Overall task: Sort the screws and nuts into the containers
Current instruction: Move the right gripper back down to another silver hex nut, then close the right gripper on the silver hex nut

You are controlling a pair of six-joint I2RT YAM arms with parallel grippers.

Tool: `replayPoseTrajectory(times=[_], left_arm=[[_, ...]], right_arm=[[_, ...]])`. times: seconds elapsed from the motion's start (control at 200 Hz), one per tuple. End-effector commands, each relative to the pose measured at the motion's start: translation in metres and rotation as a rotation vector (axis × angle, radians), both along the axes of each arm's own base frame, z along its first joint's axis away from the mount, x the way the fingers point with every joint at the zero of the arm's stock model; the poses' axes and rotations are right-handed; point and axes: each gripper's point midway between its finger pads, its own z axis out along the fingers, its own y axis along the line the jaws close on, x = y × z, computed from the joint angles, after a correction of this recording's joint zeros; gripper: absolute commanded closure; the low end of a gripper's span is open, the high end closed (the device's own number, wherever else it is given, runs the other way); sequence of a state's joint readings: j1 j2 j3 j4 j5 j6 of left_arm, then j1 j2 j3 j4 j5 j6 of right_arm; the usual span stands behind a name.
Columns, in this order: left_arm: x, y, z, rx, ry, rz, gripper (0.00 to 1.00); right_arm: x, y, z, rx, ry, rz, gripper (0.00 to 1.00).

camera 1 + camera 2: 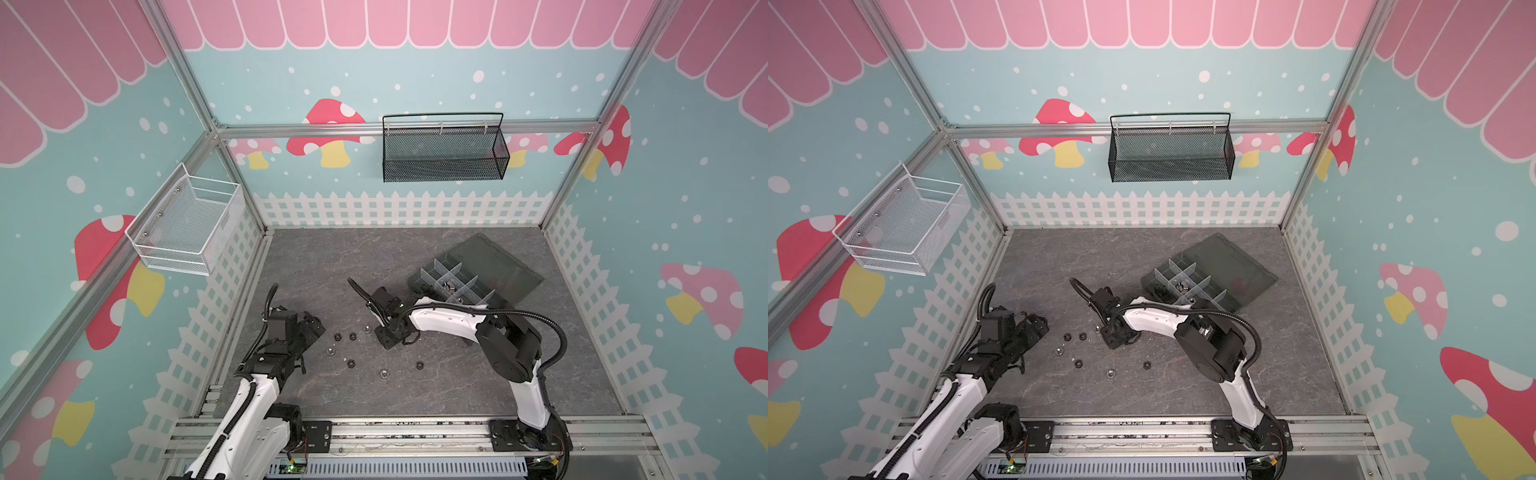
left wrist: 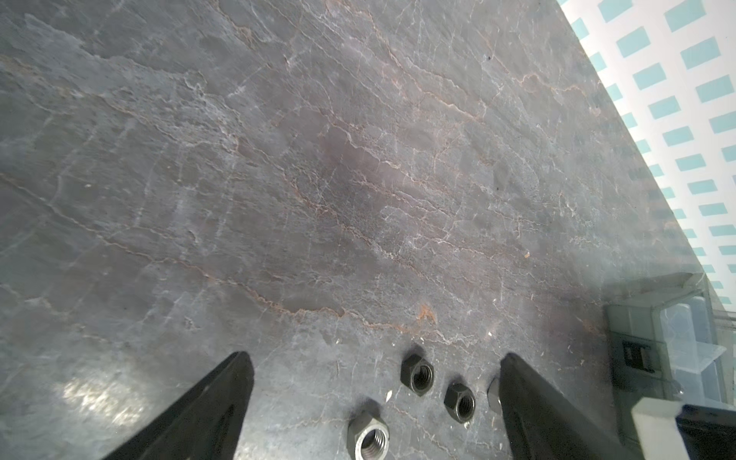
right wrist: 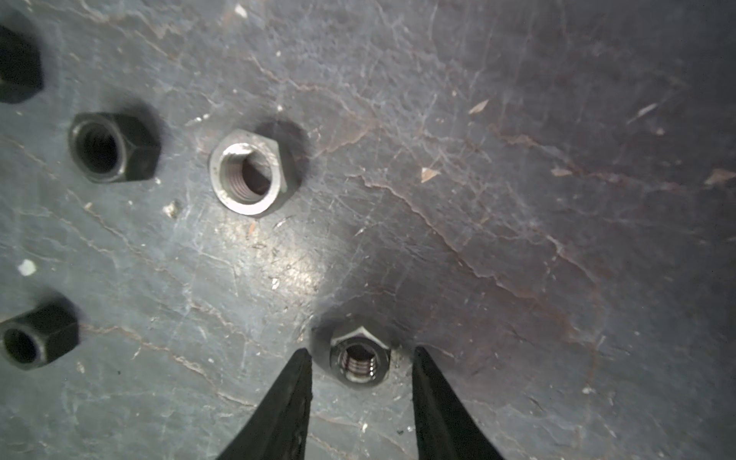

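Several nuts, black and silver, lie loose on the grey slate tabletop (image 1: 436, 386) between my arms. My right gripper (image 3: 361, 349) points down over one silver nut (image 3: 359, 360); the jaws stand either side of it with a gap on each side, open. In a top view that gripper (image 1: 376, 332) covers this nut (image 1: 368, 329). My left gripper (image 2: 376, 356) is wide open, with two black nuts (image 2: 417, 372) and a silver nut (image 2: 368, 438) on the table between its fingers. The containers (image 1: 446, 274) stand at the back right, lid open. Small pieces lie inside; I cannot tell whether they are screws.
A black mesh basket (image 1: 444, 153) hangs on the back wall and a white wire basket (image 1: 187, 224) on the left wall. My right forearm (image 1: 444, 320) stretches across in front of the organizer. More nuts (image 1: 419, 365) lie toward the front. Fence-patterned walls bound the table.
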State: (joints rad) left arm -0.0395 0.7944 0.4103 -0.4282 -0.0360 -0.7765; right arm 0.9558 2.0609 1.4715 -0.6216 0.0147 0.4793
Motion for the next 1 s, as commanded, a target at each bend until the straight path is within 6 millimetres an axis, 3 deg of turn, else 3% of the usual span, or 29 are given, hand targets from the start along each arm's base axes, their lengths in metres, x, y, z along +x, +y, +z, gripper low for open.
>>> replayPoseTrajectory(times=[0.0,0.6,0.996], left_arm=[[-0.004,0.000,-0.003,0.003,0.017,-0.008,0.03],[-0.007,0.000,-0.008,-0.002,0.030,-0.007,0.03],[-0.007,0.000,-0.007,-0.006,0.021,0.001,0.03]], right_arm=[[0.000,-0.003,-0.008,-0.043,0.002,0.005,0.58],[-0.008,-0.010,-0.028,-0.121,0.028,0.021,0.68],[-0.014,-0.003,-0.036,-0.090,0.065,0.038,0.82]])
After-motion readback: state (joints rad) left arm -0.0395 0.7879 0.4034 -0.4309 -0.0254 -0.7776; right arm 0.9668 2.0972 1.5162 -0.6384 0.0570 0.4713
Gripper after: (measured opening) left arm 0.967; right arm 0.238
